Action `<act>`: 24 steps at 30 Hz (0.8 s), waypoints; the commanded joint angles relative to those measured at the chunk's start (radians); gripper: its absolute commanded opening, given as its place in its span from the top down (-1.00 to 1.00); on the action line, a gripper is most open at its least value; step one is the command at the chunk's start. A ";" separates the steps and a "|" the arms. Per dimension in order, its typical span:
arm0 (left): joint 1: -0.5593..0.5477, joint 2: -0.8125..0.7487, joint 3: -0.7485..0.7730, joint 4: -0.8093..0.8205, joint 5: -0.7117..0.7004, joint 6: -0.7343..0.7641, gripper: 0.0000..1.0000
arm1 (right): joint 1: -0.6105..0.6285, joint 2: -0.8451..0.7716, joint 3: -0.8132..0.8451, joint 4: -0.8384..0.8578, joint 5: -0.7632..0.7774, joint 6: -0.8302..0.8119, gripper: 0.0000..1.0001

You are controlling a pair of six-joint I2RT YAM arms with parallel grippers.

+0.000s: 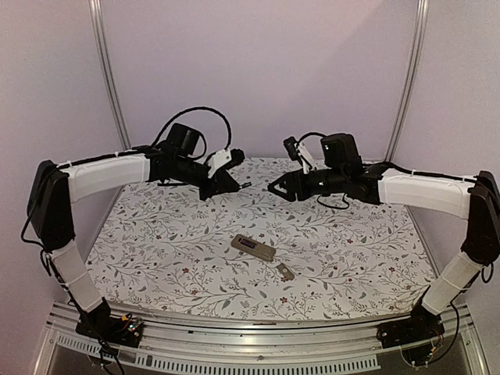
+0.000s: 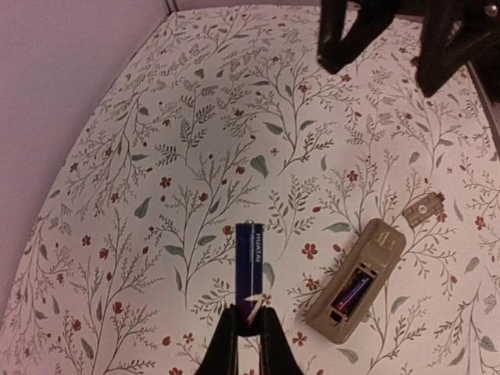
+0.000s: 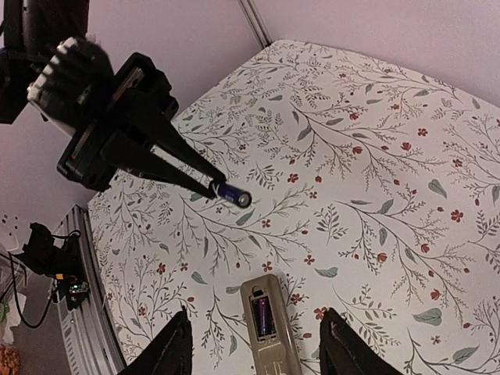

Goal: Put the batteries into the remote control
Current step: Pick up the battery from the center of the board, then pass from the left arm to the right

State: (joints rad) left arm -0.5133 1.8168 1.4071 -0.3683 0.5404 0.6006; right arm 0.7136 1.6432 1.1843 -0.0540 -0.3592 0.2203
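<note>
Currently | left gripper (image 2: pixel 248 328) is clenching one battery (image 2: pixel 250 266) by its end, raised over the table's (image 1: pixel 156 250) far side | right gripper (image 1: pixel 273 188) is hanging released, empty | remote control (image 2: pixel 358 281) is lying back-up near the table's middle, second cell (image 2: pixel 353 293) sitting in its recess | risk: end-grip is inviting pivoting; unbraced remote sliding under insertion.

Remote control (image 1: pixel 253 248) lies on the table (image 1: pixel 156 250) toward its near edge, one battery (image 2: pixel 353 293) inside; cover piece (image 1: pixel 285 272) just right; second battery (image 2: pixel 250 266) aloft behind.

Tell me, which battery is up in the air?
The blue battery pinched by the left gripper; the other battery lies inside the remote control.
</note>
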 commanded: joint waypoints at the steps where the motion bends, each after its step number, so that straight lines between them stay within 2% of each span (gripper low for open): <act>1: -0.085 -0.152 -0.091 0.123 0.069 0.016 1.00 | 0.001 -0.082 0.009 0.095 -0.114 0.074 -0.11; 7: -0.175 -0.265 -0.123 0.127 0.059 0.069 1.00 | 0.001 -0.141 -0.010 0.112 -0.176 0.080 -0.18; 14: -0.219 -0.294 -0.127 0.113 0.008 0.086 1.00 | 0.005 -0.155 -0.034 0.182 -0.310 0.096 -0.18; 18: -0.237 -0.292 -0.120 0.103 -0.008 0.095 1.00 | 0.025 -0.128 -0.021 0.192 -0.310 0.106 -0.16; 24: -0.243 -0.289 -0.121 0.097 -0.016 0.103 1.00 | 0.029 -0.107 -0.016 0.193 -0.307 0.109 0.23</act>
State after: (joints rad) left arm -0.7422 1.5345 1.2930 -0.2539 0.5369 0.6888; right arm 0.7361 1.5139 1.1667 0.1223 -0.6487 0.3187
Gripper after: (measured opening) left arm 0.040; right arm 0.432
